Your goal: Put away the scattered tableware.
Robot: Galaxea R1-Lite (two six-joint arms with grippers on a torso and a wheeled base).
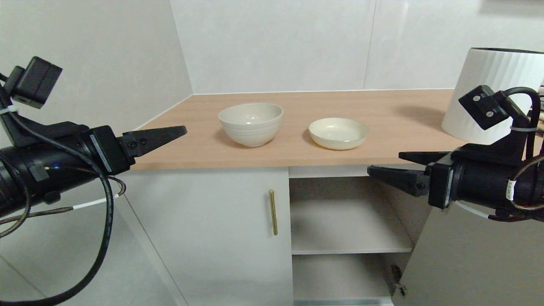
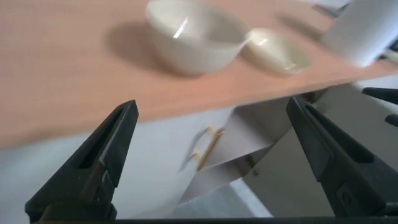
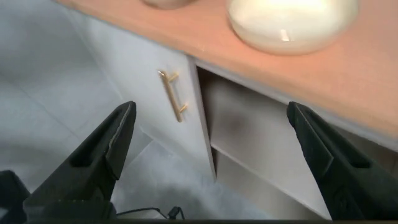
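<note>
Both bowl (image 1: 250,124) and dish (image 1: 338,133) sit upright, mouths up.

The left gripper (image 1: 180,131), jaws spread, hangs off the front-left corner of the light wooden table (image 1: 382,110). Bare tabletop lies ahead of it up to the deep cream ceramic bowl (image 1: 250,124), and a white wall panel (image 1: 106,63) closes its outer side. A narrow gap separates that bowl from the shallow cream dish (image 1: 338,133). The right gripper (image 1: 384,163), also spread, is level with the table's front edge. Below and ahead of it, the open cabinet's white shelf (image 1: 348,248) is unobstructed. The swung-out white cabinet door (image 1: 467,263) stands beneath it, and a tall white ribbed cylinder (image 1: 497,93) blocks the tabletop on its outer side.
</note>
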